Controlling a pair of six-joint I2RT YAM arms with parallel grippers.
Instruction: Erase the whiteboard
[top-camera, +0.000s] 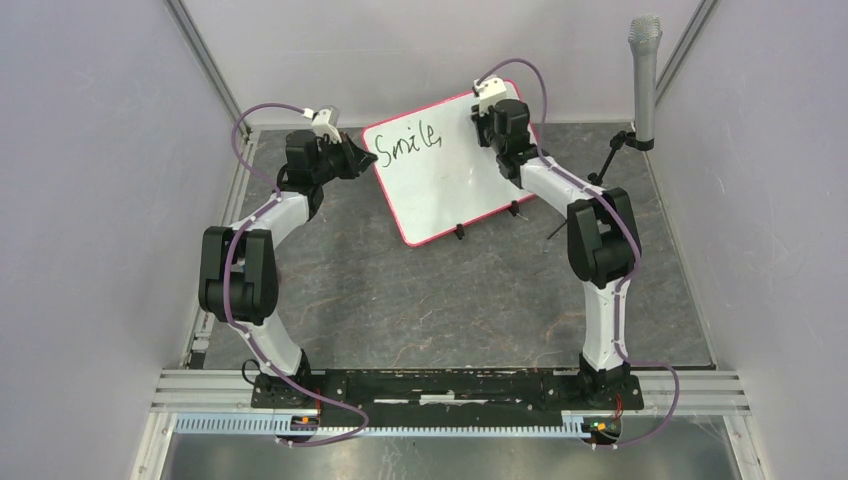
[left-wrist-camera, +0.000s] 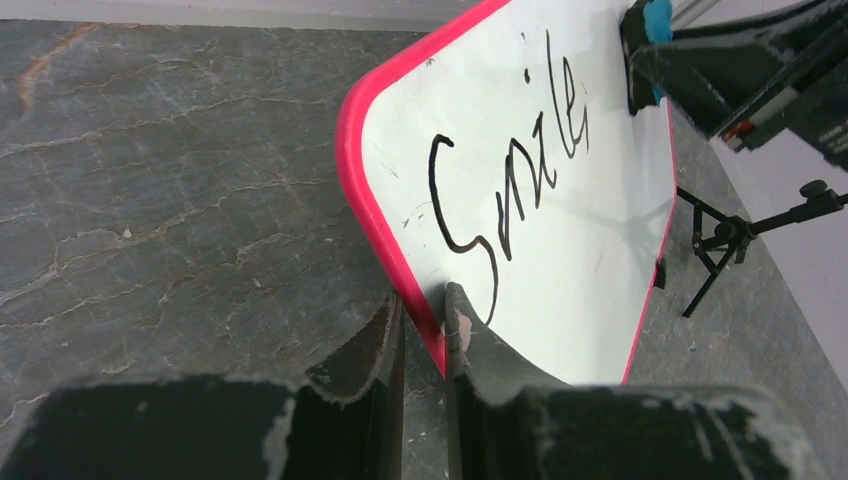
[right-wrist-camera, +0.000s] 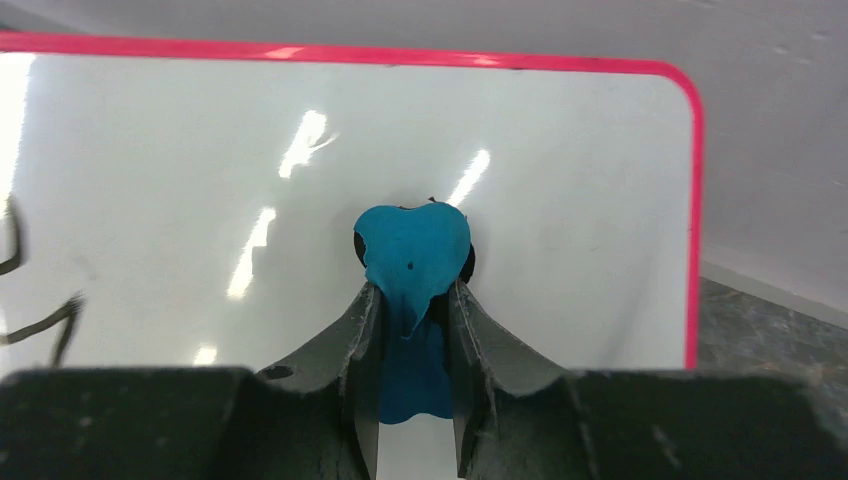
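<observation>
The whiteboard (top-camera: 440, 185) with a pink-red frame stands tilted at the back of the table and bears the black word "Smile" (top-camera: 407, 141) near its top left. My left gripper (left-wrist-camera: 424, 310) is shut on the board's left frame edge (left-wrist-camera: 385, 230); it also shows in the top view (top-camera: 356, 157). My right gripper (right-wrist-camera: 412, 305) is shut on a blue-and-black eraser (right-wrist-camera: 413, 250) and presses it against the white face (right-wrist-camera: 560, 180) near the board's top right corner. It also shows in the top view (top-camera: 487, 122).
A grey microphone (top-camera: 645, 75) on a small black tripod (top-camera: 610, 160) stands at the back right, close to the right arm. Grey walls enclose the dark stone table (top-camera: 450, 300). The tripod also shows in the left wrist view (left-wrist-camera: 735, 235).
</observation>
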